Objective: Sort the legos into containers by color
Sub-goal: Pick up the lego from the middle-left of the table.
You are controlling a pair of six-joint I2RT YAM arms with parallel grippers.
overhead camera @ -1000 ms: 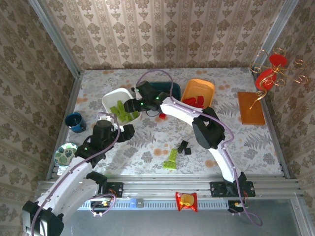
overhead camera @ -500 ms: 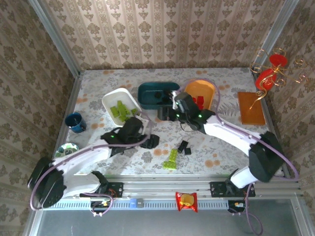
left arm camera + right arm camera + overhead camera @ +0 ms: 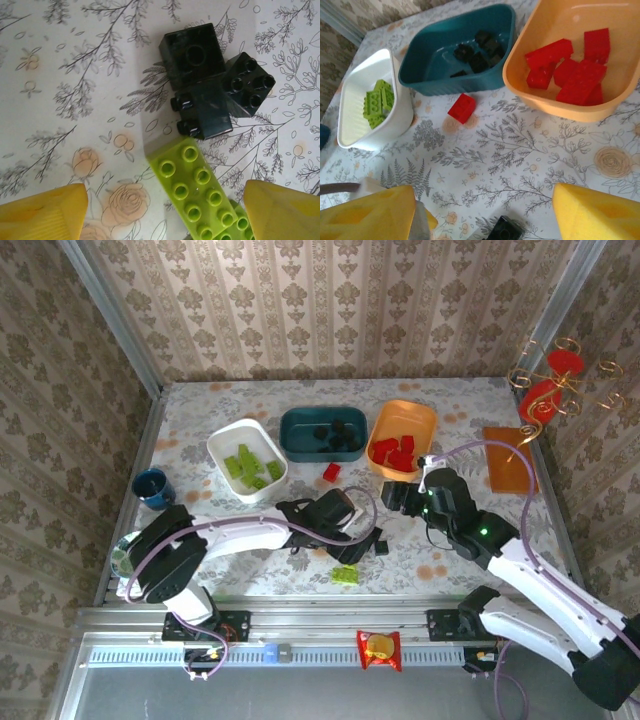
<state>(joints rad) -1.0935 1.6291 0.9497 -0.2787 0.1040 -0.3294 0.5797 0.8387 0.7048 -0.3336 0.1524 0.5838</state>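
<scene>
Presently, the left gripper (image 3: 162,212) stands with its yellow fingers (image 3: 42,212) spread wide and the pads touching nothing. A lime green brick (image 3: 195,192) lies studs up on the table (image 3: 75,75) between them, nearer the finger on the right of the wrist view and clear of both. A second lime piece shows at its near end; whether the two are joined cannot be told. At its far end, touching or nearly so, sits a cluster of three black bricks (image 3: 200,85): one with its hollow underside up, one on its side, one studs up. Judgement: the spread suits straddling the lime brick, but the black cluster is close enough to be disturbed when the fingers close.

The right gripper (image 3: 482,215) is likewise spread and holds nothing. It sits over bare table, short of the trays. Beyond it, well apart from the fingers, a single red brick (image 3: 462,108) lies loose just in front of the teal tray (image 3: 450,80).

The white tray (image 3: 355,100) holds lime bricks, the teal tray black, the orange tray (image 3: 560,107) red. Judgement: the sort is largely done, with the lime, black and red strays outstanding.
</scene>
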